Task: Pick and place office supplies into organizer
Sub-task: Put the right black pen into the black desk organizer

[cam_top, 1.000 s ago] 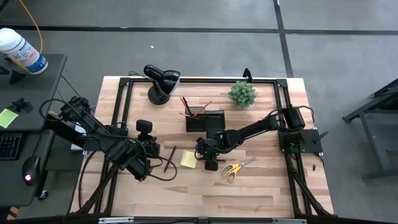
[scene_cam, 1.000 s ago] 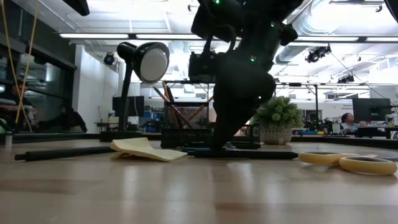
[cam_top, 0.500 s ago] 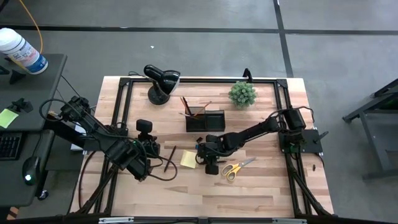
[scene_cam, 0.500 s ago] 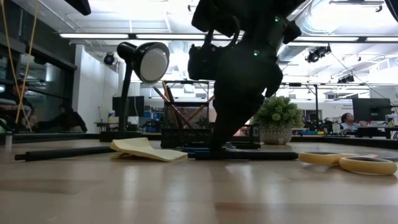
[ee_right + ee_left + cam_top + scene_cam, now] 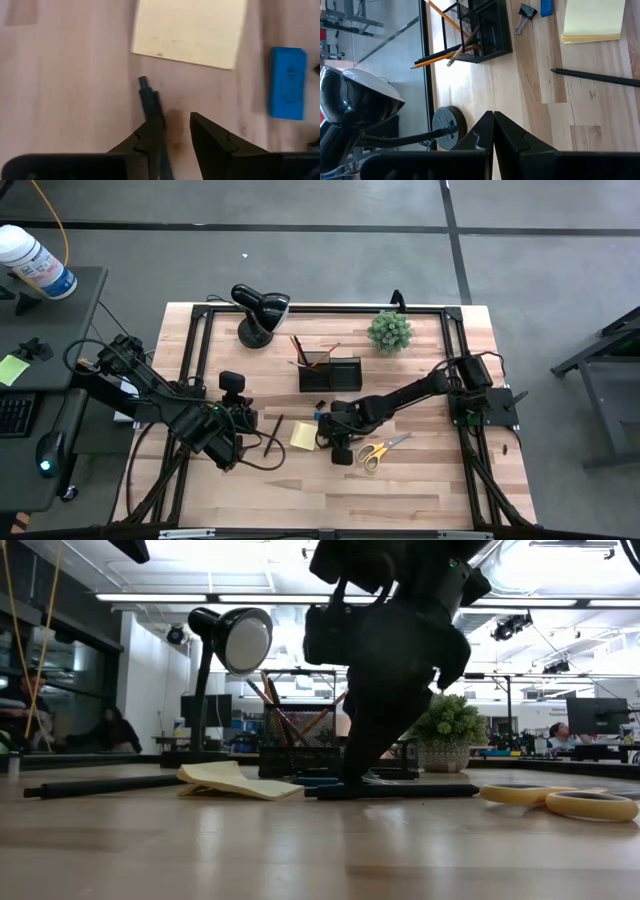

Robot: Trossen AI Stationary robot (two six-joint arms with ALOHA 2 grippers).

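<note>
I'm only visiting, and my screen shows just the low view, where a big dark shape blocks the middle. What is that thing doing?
Observer: That is the right gripper, low at the table between the sticky-note pad and the scissors.
Operator: Is it holding anything?
Observer: No. Its wrist view shows open jaws over a dark pen, which lies against one finger.
Operator: And the other arm?
Observer: The left gripper is shut and empty, waiting over the table's left part.

Two dark jointed arms, black cabling, angular black fingers (image 5: 210,137)
</note>
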